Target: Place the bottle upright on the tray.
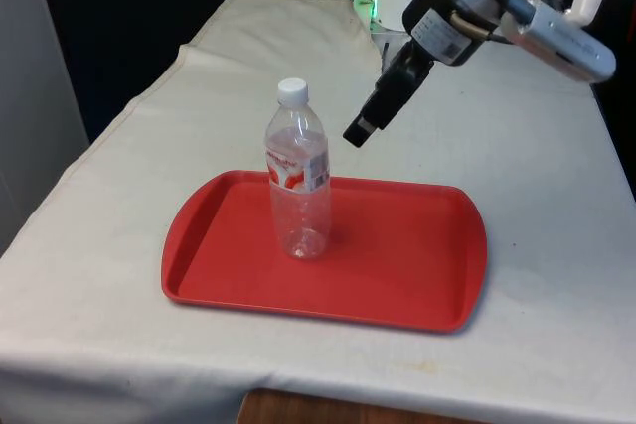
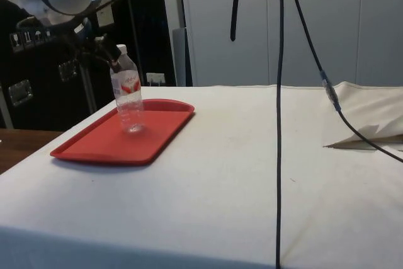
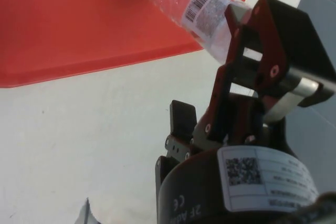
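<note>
The clear plastic bottle [image 1: 298, 183], white-capped with a red-and-white label, stands upright on the red tray [image 1: 407, 255], nearer the tray's far edge. The gripper [image 1: 360, 130] hangs in the air just beside the bottle, jaws spread and empty. The wrist view adds the label's barcode; the side view shows the tray's smooth raised rim and rounded corners near the table's [image 2: 239, 174] end.

1. Clear, glossy plastic bottle [image 1: 298, 186] with white cap and paper-look label.
2. Smooth red plastic tray [image 1: 417, 255], slight sheen.
3. Matt white cloth [image 1: 537, 176], softly creased.
4. Matt black gripper [image 1: 360, 130].
</note>
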You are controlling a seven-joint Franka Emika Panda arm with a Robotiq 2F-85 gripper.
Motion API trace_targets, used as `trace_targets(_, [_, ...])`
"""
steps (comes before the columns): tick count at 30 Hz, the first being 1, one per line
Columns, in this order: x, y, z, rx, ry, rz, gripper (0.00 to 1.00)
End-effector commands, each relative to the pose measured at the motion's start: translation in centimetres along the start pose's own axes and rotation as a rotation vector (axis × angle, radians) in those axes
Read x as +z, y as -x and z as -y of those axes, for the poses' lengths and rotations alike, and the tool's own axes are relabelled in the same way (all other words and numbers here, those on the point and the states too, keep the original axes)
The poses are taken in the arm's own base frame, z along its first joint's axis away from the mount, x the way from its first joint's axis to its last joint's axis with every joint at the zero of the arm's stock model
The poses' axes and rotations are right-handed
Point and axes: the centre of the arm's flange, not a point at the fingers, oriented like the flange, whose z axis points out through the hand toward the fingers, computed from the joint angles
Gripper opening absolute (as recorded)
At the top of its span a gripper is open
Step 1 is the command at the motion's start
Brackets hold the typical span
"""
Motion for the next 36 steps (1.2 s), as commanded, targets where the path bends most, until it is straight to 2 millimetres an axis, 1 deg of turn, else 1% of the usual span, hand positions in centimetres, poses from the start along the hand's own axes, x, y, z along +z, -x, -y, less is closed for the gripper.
trace_targets(1, [-0.1, 0.0, 0.2, 0.007, 0.003, 0.025, 1.00])
trace_targets(6, [-0.3, -0.2, 0.3, 0.018, 0.003, 0.048, 1.00])
trace_targets(7, [-0.3, -0.2, 0.2, 0.014, 0.003, 0.028, 1.00])
trace_targets(8, [-0.4, -0.2, 0.4, 0.023, 0.005, 0.058, 1.00])
trace_targets(15, [-0.8, -0.5, 0.6, 0.042, 0.010, 0.094, 1.00])
trace_targets(16, [-0.8, -0.5, 0.5, 0.038, 0.010, 0.076, 1.00])
trace_targets(22, [-1.3, -0.8, 0.7, 0.057, 0.015, 0.123, 1.00])
trace_targets(25, [-1.7, -1.1, 0.7, 0.066, 0.017, 0.142, 1.00])
trace_targets(26, [-1.4, -0.9, 0.7, 0.060, 0.018, 0.119, 1.00])
trace_targets(27, [-1.8, -1.1, 0.6, 0.069, 0.019, 0.147, 1.00])
trace_targets(32, [-2.3, -1.3, 0.4, 0.078, 0.027, 0.175, 1.00])
trace_targets(34, [-2.0, -1.3, 0.4, 0.074, 0.038, 0.154, 1.00])
trace_targets(36, [-2.6, -1.5, 0.2, 0.080, 0.031, 0.187, 1.00])
